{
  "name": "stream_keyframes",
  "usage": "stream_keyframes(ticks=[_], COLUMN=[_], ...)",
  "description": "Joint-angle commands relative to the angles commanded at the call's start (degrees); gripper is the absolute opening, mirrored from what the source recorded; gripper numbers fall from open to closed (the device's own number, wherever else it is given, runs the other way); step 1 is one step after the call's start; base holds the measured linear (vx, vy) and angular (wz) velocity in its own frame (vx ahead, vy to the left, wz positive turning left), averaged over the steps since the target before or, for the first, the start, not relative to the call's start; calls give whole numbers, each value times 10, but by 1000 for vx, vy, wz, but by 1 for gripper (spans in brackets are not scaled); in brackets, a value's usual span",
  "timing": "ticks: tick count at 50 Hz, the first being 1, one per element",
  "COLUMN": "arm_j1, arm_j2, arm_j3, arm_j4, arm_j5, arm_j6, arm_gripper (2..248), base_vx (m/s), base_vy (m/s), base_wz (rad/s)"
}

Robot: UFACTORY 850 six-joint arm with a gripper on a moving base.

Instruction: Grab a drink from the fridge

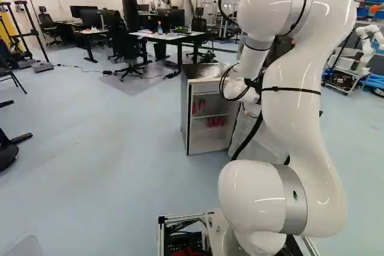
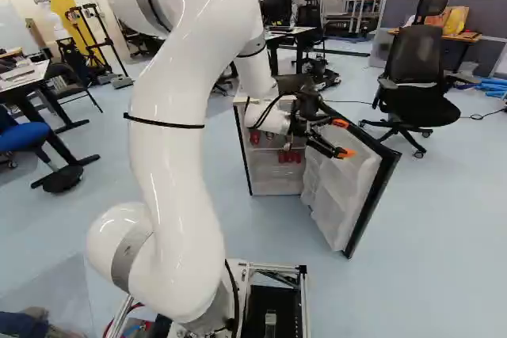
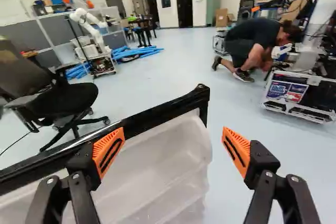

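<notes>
Well, red cans [image 1: 216, 122] (two levels) in the open fridge [image 1: 185, 115].

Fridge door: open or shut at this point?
Open. The fridge door stands swung out from the fridge, its inner shelving exposed, and red cans show inside.

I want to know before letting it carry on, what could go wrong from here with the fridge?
The open gripper is right by the swung-out fridge door, so turning toward the drinks might bump or swing it. The lower red drinks stand close together, so grabbing one could knock its neighbour over.
</notes>
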Motion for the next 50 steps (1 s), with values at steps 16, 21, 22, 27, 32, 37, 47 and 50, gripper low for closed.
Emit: stream_keyframes(ticks=[16, 21, 22, 27, 32, 37, 47, 50], arm_j1=[21, 28, 29, 36, 43, 50, 63, 65], arm_j2=[42, 56, 58, 72, 86, 99, 121, 123], arm_j3=[65, 85, 89, 108, 127, 145, 174, 177], arm_j4=[-96, -126, -132, -163, -193, -223, -285, -301], arm_j5=[0, -1, -1, -4, -9, -16, -30, -34], arm_j6=[0, 0, 0, 0, 0, 0, 0, 0], arm_gripper=[247, 247, 247, 247, 247, 247, 247, 247], base_vx=[0, 0, 0, 0, 0, 0, 0, 0], base_vy=[0, 0, 0, 0, 0, 0, 0, 0], base_wz=[0, 0, 0, 0, 0, 0, 0, 0])
